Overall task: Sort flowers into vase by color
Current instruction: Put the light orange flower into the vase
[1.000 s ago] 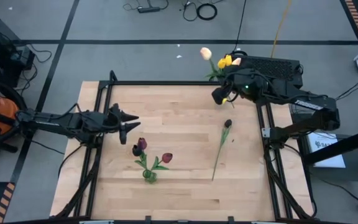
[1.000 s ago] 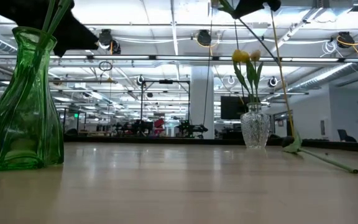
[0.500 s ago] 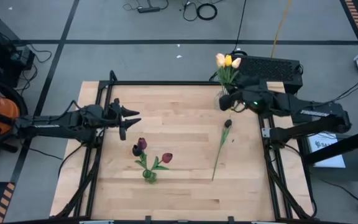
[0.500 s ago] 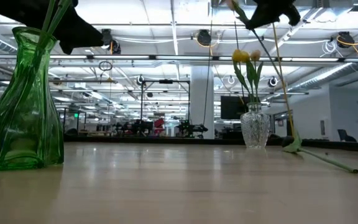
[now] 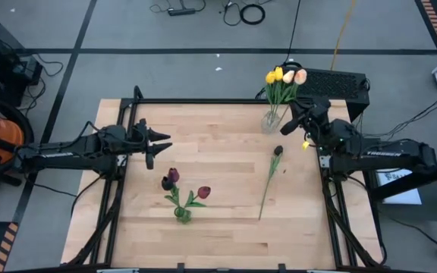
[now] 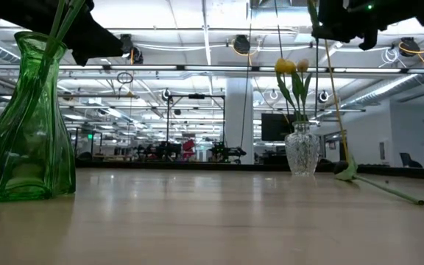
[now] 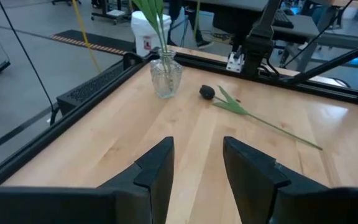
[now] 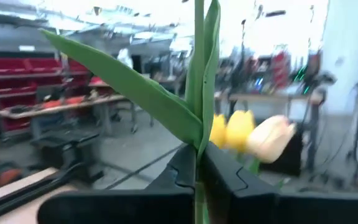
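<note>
My right gripper [image 5: 296,120] hovers beside the clear glass vase [image 5: 270,121] at the table's far right and is shut on a tulip stem. The vase holds yellow tulips [image 5: 273,76] and a cream-peach one; in the right wrist view those heads [image 8: 229,129] show just past the fingers. A near-black tulip [image 5: 277,151] lies flat on the table, its stem [image 5: 265,189] running toward the near edge. The green vase [image 5: 182,215] stands near the middle with dark red tulips [image 5: 172,176]. My left gripper [image 5: 163,144] waits open at the left, above the table. My right gripper [image 8: 197,163] pinches a green tulip stem [image 8: 197,142] between its two fingers, just below where a long leaf [image 8: 135,87] branches off. The fingers come level from the table's right and lie across the stem. The stem stands upright, its head above the wrist picture and its lower end hidden by the fingers.
A dark metal frame [image 5: 203,101] borders the table on the far, left and right sides. A black keyboard-like box [image 5: 332,80] sits just past the far right corner. Bare wood [image 5: 218,152] lies between the two vases.
My right gripper has moved toward the table's right edge, carrying the held tulip. Its pale head has swung from left of the clear vase's bunch to right beside it. The left arm has kept still.
</note>
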